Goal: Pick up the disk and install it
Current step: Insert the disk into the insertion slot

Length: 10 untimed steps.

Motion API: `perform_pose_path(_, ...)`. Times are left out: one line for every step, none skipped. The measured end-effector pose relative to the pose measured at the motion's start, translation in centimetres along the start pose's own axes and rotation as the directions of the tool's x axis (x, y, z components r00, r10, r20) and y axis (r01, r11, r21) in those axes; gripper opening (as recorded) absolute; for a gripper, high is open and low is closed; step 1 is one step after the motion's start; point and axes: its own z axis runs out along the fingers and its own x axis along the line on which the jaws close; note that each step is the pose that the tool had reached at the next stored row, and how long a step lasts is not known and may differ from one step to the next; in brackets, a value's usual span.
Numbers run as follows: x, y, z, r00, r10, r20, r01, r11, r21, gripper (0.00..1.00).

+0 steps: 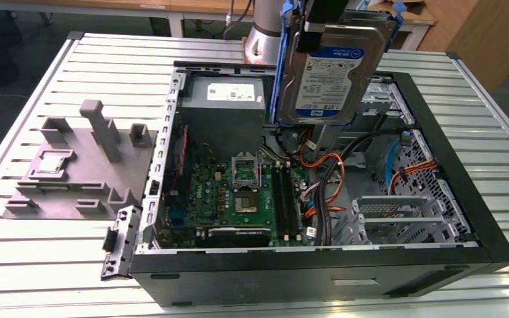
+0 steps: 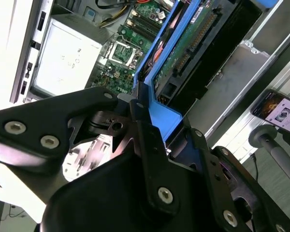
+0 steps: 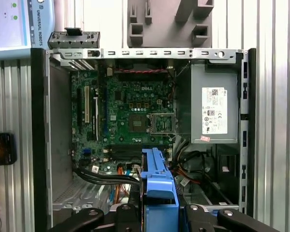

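The disk [image 1: 330, 73] hangs upright in the air over the back of the open computer case [image 1: 325, 255], its white-and-blue label facing the exterior view. A blue carrier frame [image 3: 158, 191] edges it. My gripper [image 1: 323, 30] is shut on the disk's upper end, with black fingers [image 2: 141, 126] pressed against the blue frame [image 2: 162, 116]. In the second wrist view the disk's green circuit-board side [image 2: 193, 43] shows. In the first wrist view the gripper [image 3: 159, 215] and the clamped frame sit above the case's cable area.
Inside the case lie the motherboard [image 1: 236, 192], a grey power-supply box [image 1: 228, 99], orange and black cables [image 1: 325, 175] and a metal drive cage [image 1: 396, 215]. A grey plastic fixture [image 1: 77, 165] stands on the slatted table at the exterior view's left. A phone [image 3: 0, 147] lies beside the case.
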Motion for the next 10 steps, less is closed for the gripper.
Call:
perform_pose_path(0.07,-0.04,0.01,1.0000,0.000,-0.0001,0.000,1.0000,0.0000,0.37)
perform_pose_path(0.19,-0.06,0.02,1.0000,0.000,-0.0003,0.000,1.0000,0.0001,0.37)
perform_pose_path(0.34,-0.07,0.03,1.0000,0.001,-0.0005,-0.001,1.0000,0.0001,0.37)
perform_pose_path(0.49,-0.07,0.03,1.0000,0.001,-0.0008,-0.001,1.0000,0.0002,0.37)
perform_pose_path(0.63,-0.08,0.03,1.0000,0.001,-0.0015,-0.001,1.0000,0.0001,0.37)
perform_pose_path(0.78,-0.08,0.03,1.0000,0.002,-0.0021,-0.002,1.0000,0.0002,0.37)
perform_pose_path(0.93,-0.09,0.03,1.0000,0.002,-0.0030,-0.002,1.0000,0.0002,0.37)
perform_pose_path(1.09,-0.09,0.03,1.0000,0.002,-0.0040,-0.002,1.0000,0.0002,0.37)
perform_pose_path(1.22,-0.10,0.03,1.0000,0.003,-0.0052,-0.003,1.0000,0.0002,0.37)
perform_pose_path(1.36,-0.10,0.03,1.0000,0.003,-0.0067,-0.003,1.0000,0.0003,0.37)
